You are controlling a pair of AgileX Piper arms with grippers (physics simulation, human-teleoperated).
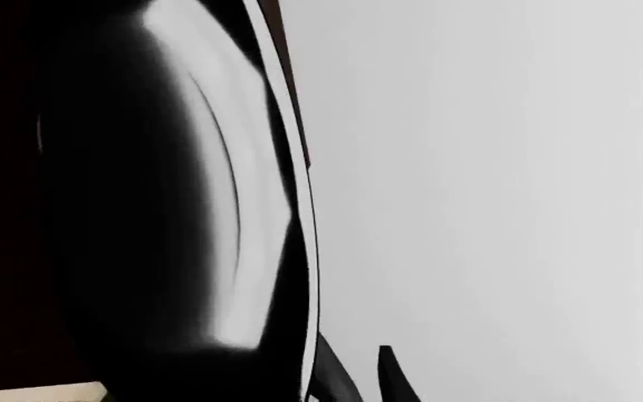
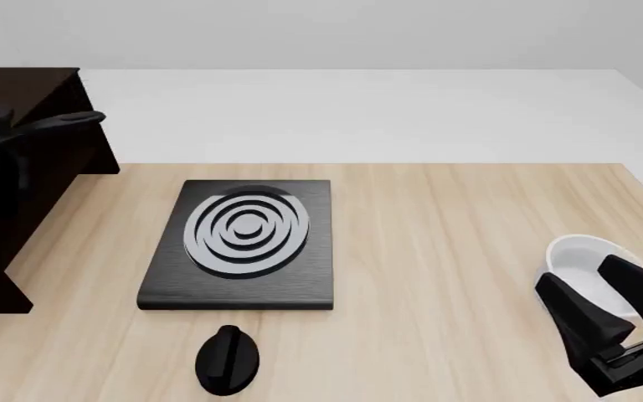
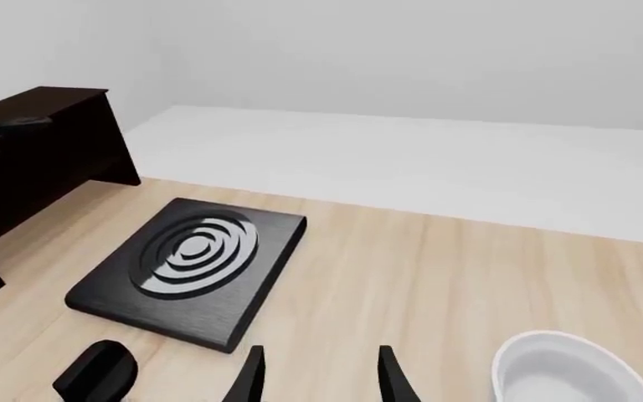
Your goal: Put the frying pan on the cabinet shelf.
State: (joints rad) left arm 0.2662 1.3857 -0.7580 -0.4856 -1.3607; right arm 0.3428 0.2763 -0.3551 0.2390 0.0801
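Observation:
The frying pan fills the left wrist view: black body, pale inside, thin light rim. From the front only its long black handle stands out, poking right over the top of the dark cabinet. The same handle shows small in the right wrist view. My left gripper looks open; one finger shows clear of the pan, and the rim runs down between the jaws. My right gripper hangs open and empty near the white bowl.
A black square plate with silver rings lies mid-table, with a black knob in front of it. The white bowl sits at the right, just beside my right gripper. The cabinet takes up the far left.

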